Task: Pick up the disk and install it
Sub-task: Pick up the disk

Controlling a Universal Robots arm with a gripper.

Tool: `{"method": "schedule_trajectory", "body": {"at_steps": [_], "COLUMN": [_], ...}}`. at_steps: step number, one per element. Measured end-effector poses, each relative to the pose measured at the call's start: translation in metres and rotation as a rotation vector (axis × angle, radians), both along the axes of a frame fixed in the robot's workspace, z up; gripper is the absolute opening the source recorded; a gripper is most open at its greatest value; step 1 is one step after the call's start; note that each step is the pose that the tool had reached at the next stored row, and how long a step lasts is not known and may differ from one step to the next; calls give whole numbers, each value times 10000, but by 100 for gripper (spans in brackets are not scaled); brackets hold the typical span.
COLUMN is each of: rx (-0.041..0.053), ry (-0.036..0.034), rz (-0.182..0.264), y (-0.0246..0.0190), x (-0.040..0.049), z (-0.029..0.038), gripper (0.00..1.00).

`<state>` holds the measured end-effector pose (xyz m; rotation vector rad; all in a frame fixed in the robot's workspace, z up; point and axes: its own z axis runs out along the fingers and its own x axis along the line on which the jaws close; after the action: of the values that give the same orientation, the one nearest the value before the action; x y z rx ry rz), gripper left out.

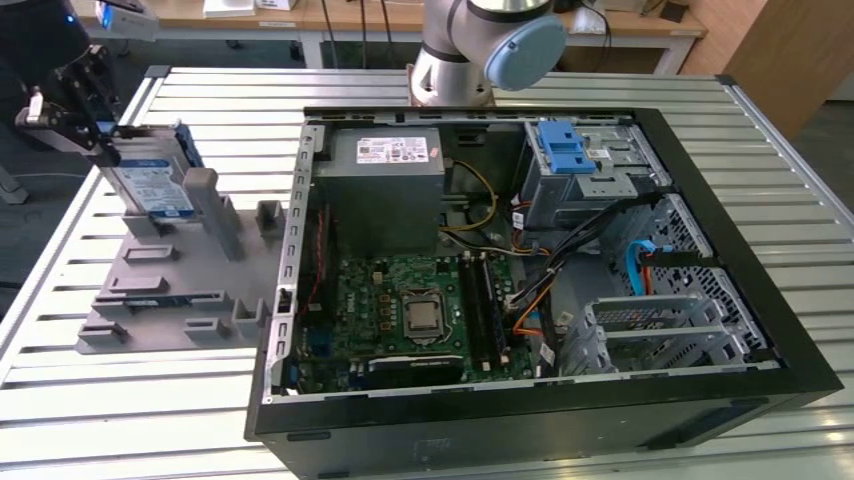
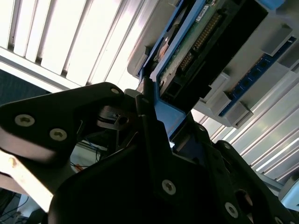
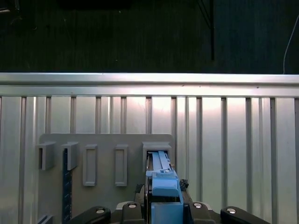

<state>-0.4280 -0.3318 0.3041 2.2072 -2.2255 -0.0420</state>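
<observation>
The disk (image 1: pixel 150 182), a silver drive with a white-and-blue label in a blue carrier, stands on edge in a slot of the grey holder block (image 1: pixel 174 285) at the exterior view's left. My gripper (image 1: pixel 102 148) is at the disk's upper edge, shut on it. In the second wrist view the black fingers (image 2: pixel 145 100) clamp the blue carrier rail, with the disk's (image 2: pixel 205 37) circuit-board side beyond my gripper (image 2: pixel 163 114). In the first wrist view the carrier's edge on the disk (image 3: pixel 163 184) runs from my gripper (image 3: pixel 163 207) into the holder block's (image 3: pixel 105 144) slot.
An open computer case (image 1: pixel 747 250) lies right of the holder, with a grey power-supply box (image 1: pixel 384 180), a green motherboard (image 1: pixel 407 315) and a drive cage with a blue latch (image 1: pixel 567 148). The arm's base (image 1: pixel 461 60) stands behind it. Everything rests on a slatted metal table (image 1: pixel 134 420).
</observation>
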Motion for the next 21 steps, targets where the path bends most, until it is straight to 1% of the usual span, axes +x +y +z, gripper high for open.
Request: {"method": "schedule_trajectory", "body": {"at_steps": [11, 21], "rx": [1, 0], "ry": [0, 1], "rz": [0, 0], "y": [0, 0], "x": [0, 0], "z": [122, 136], "gripper": [36, 36]}}
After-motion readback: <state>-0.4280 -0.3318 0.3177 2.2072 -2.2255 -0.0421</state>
